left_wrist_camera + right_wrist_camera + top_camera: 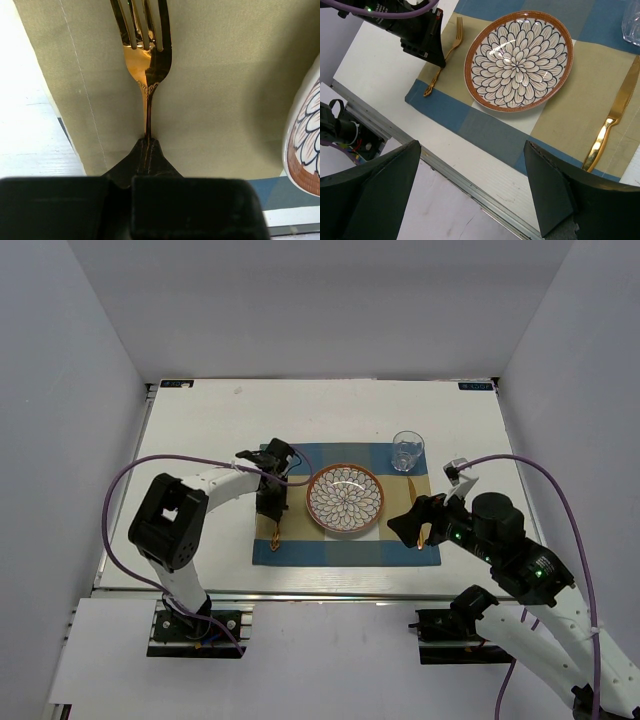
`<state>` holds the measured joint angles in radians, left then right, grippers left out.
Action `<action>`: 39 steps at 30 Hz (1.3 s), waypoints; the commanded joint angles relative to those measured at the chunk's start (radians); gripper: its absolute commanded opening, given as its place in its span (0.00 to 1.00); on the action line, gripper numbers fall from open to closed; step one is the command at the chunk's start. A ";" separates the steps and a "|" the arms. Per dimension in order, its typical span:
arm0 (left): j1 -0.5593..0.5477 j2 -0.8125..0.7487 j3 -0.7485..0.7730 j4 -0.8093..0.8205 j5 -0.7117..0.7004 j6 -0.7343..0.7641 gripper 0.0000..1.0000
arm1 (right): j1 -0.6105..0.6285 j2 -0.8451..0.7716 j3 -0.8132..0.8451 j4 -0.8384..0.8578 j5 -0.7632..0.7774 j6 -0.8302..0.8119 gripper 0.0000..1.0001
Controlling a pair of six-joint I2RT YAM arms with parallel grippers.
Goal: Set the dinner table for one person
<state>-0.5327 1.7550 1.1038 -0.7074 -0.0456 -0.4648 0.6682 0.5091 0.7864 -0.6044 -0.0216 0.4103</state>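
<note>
On the white dinner table (200,430) lies a blue-and-tan placemat (345,550) with a flower-patterned plate (344,499) at its middle. A clear glass (407,451) stands at the mat's far right corner. A gold fork (145,55) lies on the tan stripe left of the plate, tines pointing away. My left gripper (148,142) is shut on its handle and sits low over the mat (271,505). A gold knife (612,120) lies on the mat right of the plate. My right gripper (472,145) hangs open and empty above the mat's near right corner (415,525).
A metal rail (470,185) runs along the table's near edge below my right gripper. Grey walls close in the table on the left, back and right. Purple cables (120,500) loop off both arms.
</note>
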 commanded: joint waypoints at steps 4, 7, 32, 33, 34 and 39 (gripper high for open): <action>-0.021 -0.020 0.002 -0.032 -0.062 -0.052 0.00 | 0.002 -0.015 -0.021 0.008 0.008 -0.018 0.89; -0.032 -0.032 -0.001 -0.044 -0.080 -0.061 0.00 | 0.005 -0.020 -0.024 0.009 0.006 -0.013 0.89; -0.041 0.006 0.057 -0.089 -0.092 -0.020 0.05 | 0.002 -0.018 -0.033 0.023 -0.006 -0.004 0.89; -0.041 0.009 0.062 -0.092 -0.092 -0.020 0.06 | 0.004 -0.017 -0.032 0.023 -0.005 -0.004 0.89; -0.041 0.009 0.064 -0.093 -0.094 -0.020 0.07 | 0.002 -0.017 -0.032 0.023 -0.005 -0.005 0.89; -0.041 0.012 0.067 -0.095 -0.094 -0.024 0.18 | 0.002 -0.017 -0.027 0.023 -0.006 -0.004 0.89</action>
<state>-0.5678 1.7672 1.1400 -0.7990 -0.1276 -0.4919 0.6689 0.4965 0.7555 -0.6106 -0.0227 0.4114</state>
